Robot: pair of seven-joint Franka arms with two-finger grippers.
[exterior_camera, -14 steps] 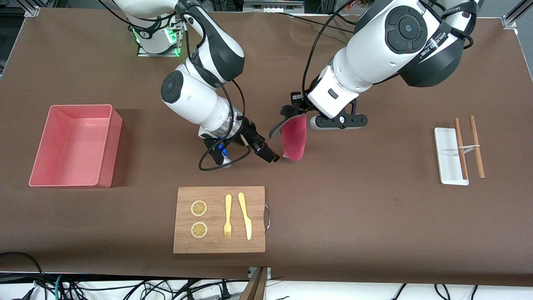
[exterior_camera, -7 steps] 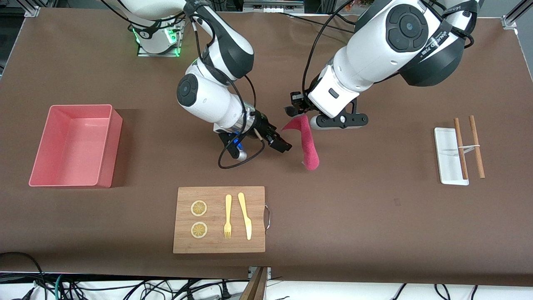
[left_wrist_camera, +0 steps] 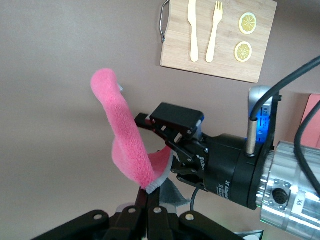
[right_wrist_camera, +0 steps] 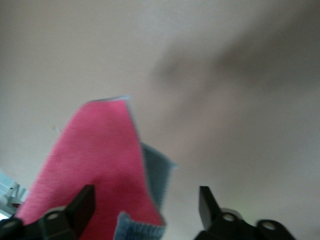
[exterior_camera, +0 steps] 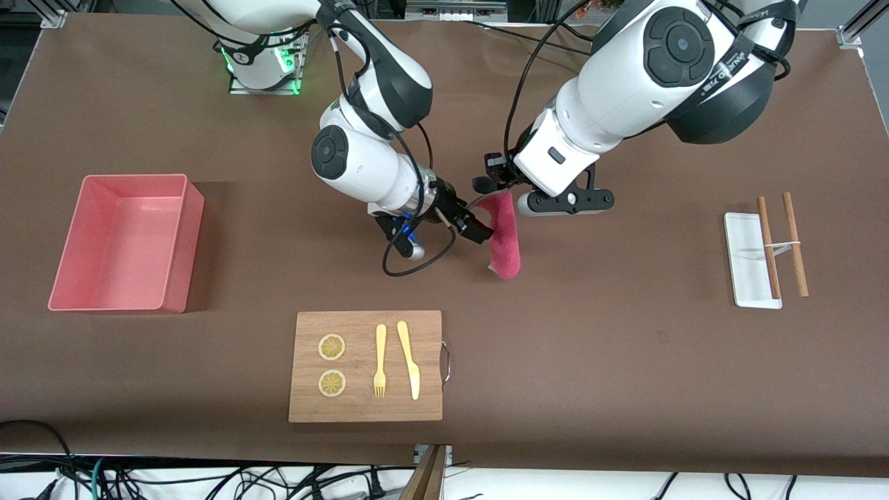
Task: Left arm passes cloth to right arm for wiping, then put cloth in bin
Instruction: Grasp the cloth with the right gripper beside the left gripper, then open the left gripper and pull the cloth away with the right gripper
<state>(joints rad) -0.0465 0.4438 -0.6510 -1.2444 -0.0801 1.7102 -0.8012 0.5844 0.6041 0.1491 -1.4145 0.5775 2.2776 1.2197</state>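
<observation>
In the front view the left gripper (exterior_camera: pixel 489 189) sits just above centre frame, over bare table (exterior_camera: pixel 625 361), clenched on the top edge of the cloth (exterior_camera: pixel 505 239); the cloth hangs from it, pink face showing, its lower end drooping toward the board (exterior_camera: pixel 365 366) at lower centre. The right gripper (exterior_camera: pixel 479 231) comes in from the upper left and meets the cloth's side about halfway down; in the right wrist view its fingers (right_wrist_camera: pixel 80 207) stand apart, pink cloth (right_wrist_camera: pixel 95 165) and a grey underside between them, not yet pinched; in the left wrist view the right gripper (left_wrist_camera: pixel 167 134) touches the cloth (left_wrist_camera: pixel 122 140) at mid frame. The bin (exterior_camera: pixel 125 243) stands at centre left, well apart from both grippers; a white tray (exterior_camera: pixel 746 260) with two sticks (exterior_camera: pixel 781 243) lies at centre right.
</observation>
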